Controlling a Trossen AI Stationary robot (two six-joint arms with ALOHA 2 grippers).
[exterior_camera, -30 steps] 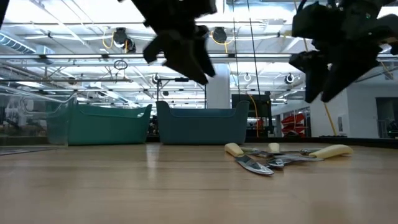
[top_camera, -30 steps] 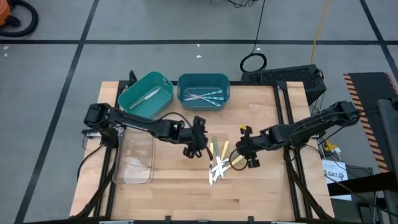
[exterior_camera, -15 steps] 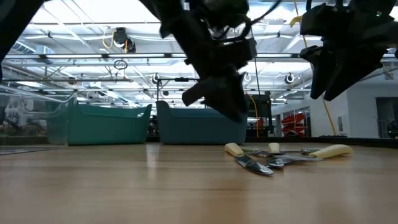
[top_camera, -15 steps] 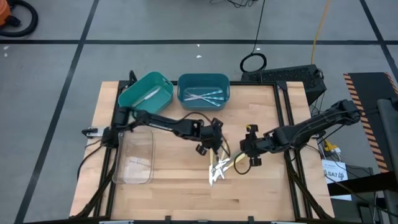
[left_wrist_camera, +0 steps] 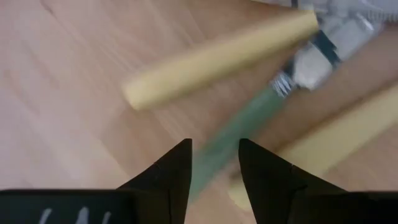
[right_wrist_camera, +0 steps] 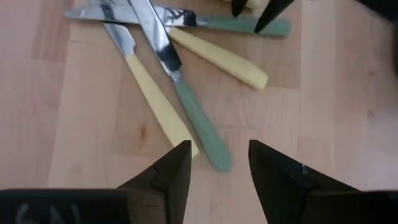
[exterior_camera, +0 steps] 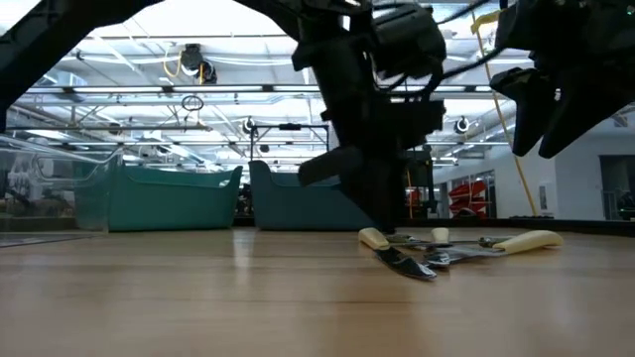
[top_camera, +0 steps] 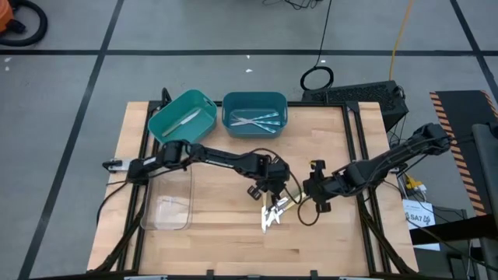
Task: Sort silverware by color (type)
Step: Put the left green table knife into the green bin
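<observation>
Over silverware [top_camera: 274, 211], left pincer [left_wrist_camera: 214, 163] part-open, straddling green handle [left_wrist_camera: 225, 148]

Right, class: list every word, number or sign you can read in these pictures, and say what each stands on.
"SA7": white tag right of the table, only just legible.
White marks on the left gripper: too blurred to read.
White marks on the right gripper: too blurred to read.
Knives: no text.
</observation>
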